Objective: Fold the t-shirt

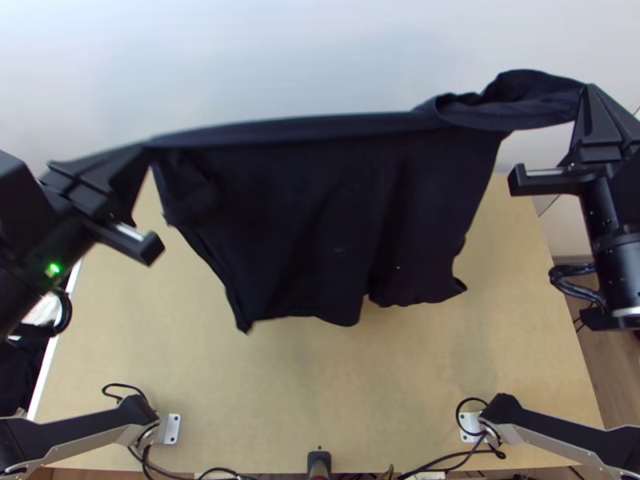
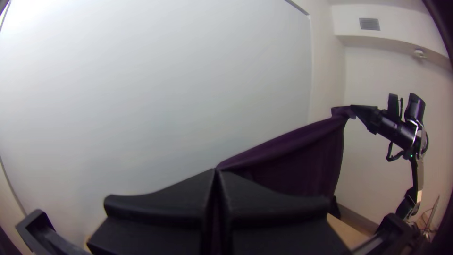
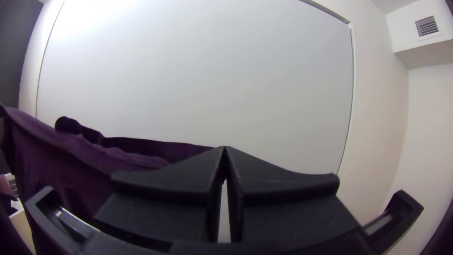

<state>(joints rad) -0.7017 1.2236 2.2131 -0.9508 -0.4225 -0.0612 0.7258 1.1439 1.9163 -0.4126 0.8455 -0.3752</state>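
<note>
A dark t-shirt (image 1: pixel 328 216) hangs in the air over the table, stretched between both grippers, its lower edge wavy. My left gripper (image 1: pixel 148 148) is shut on its upper left corner; my right gripper (image 1: pixel 586 90) is shut on the upper right end, where the cloth narrows and bunches. In the left wrist view, the cloth (image 2: pixel 302 156) runs from my left gripper (image 2: pixel 216 171) across to the other arm. In the right wrist view, the shirt (image 3: pixel 71 165) slopes away beside my right gripper (image 3: pixel 224 148), whose fingertips meet.
The light wooden table (image 1: pixel 320 384) lies beneath the cloth. Black cables (image 1: pixel 456 458) and a small dark device (image 1: pixel 318 462) are at its near edge, between the arm bases. A white board (image 3: pixel 212 80) stands behind.
</note>
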